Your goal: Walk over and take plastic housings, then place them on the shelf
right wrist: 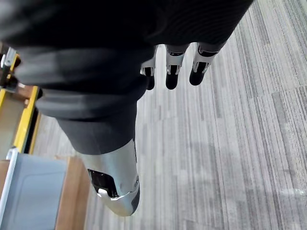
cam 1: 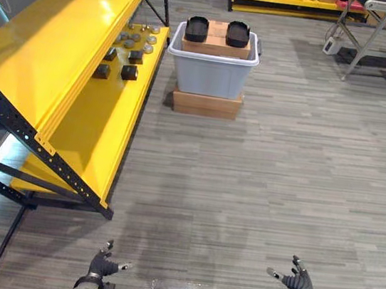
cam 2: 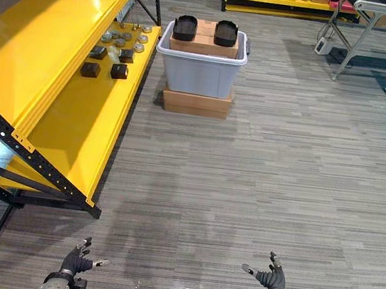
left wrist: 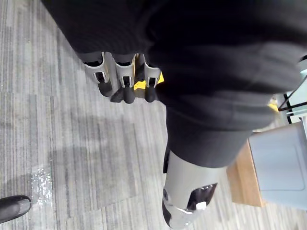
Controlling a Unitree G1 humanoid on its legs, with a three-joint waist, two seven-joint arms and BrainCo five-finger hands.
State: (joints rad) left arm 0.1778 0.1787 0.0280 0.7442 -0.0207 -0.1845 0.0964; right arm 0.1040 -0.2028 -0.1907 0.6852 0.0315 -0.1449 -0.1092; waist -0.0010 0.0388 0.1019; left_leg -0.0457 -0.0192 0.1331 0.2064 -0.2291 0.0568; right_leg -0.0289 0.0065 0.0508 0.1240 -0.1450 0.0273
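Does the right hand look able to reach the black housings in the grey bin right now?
Probably not: the right hand hangs open near the robot, while the housings lie on a box in the bin, far across the floor. Nothing stands between; walking closer seems needed.

I see two black housings (cam 1: 197, 29) side by side on a box (cam 1: 215, 47) in the grey bin (cam 1: 210, 75). Just left stands the yellow shelf (cam 1: 63, 47), holding two more.

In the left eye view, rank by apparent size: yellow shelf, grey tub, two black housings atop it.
Yellow shelf, largest; grey tub; last, left black housing and right black housing, which look alike.
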